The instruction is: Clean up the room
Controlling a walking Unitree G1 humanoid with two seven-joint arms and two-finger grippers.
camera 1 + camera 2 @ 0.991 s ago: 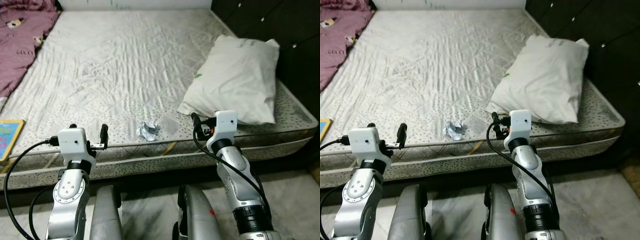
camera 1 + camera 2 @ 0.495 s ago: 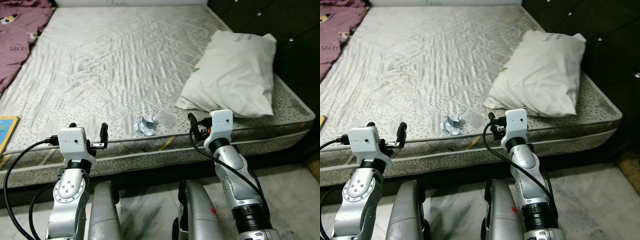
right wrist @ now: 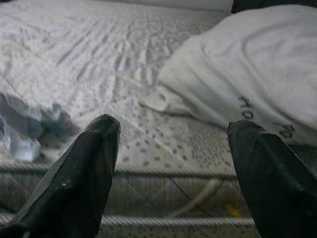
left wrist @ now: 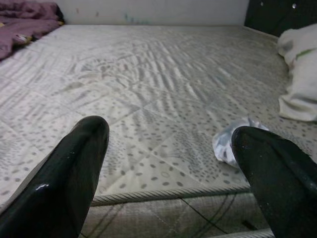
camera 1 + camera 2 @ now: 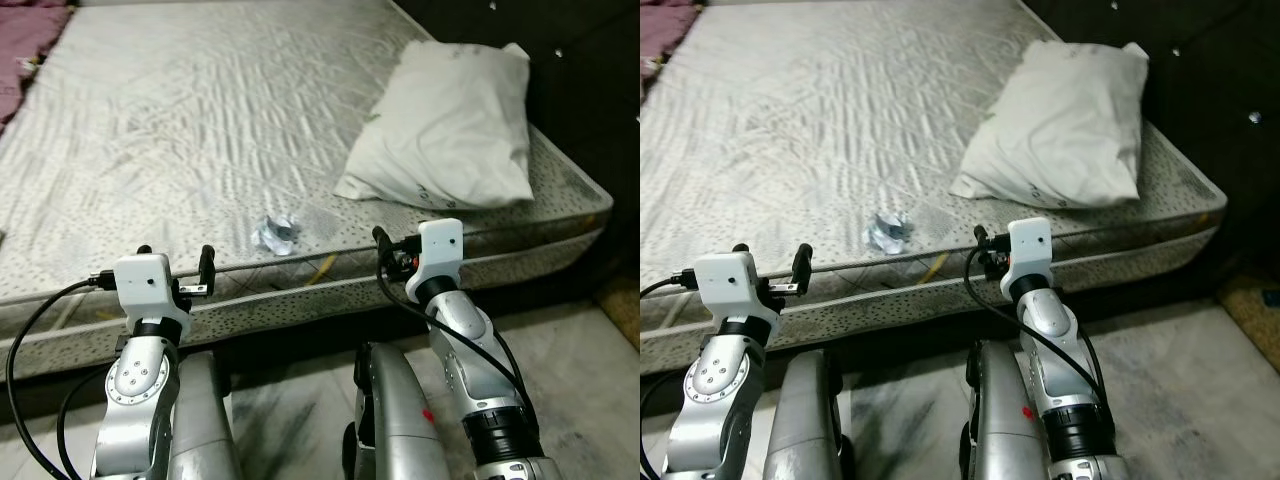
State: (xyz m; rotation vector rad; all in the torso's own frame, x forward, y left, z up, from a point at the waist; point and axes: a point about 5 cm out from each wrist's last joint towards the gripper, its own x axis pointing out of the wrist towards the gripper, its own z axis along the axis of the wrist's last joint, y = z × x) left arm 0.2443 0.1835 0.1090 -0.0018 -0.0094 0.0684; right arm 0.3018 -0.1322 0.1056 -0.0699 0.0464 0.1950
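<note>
Bare mattress (image 5: 200,120) left of pillow (image 5: 445,125)

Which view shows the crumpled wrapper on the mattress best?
The left eye view: the wrapper lies whole and unobstructed near the mattress edge. The right eye view matches. In the left wrist view a finger hides part; the right wrist view blurs it.

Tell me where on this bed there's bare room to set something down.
The grey quilted mattress is bare across its middle and far part, between the white pillow on the robot's right and the maroon blanket on its left. Crowded spots: the crumpled bluish paper wad near the front edge and the pillow's corner.
</note>
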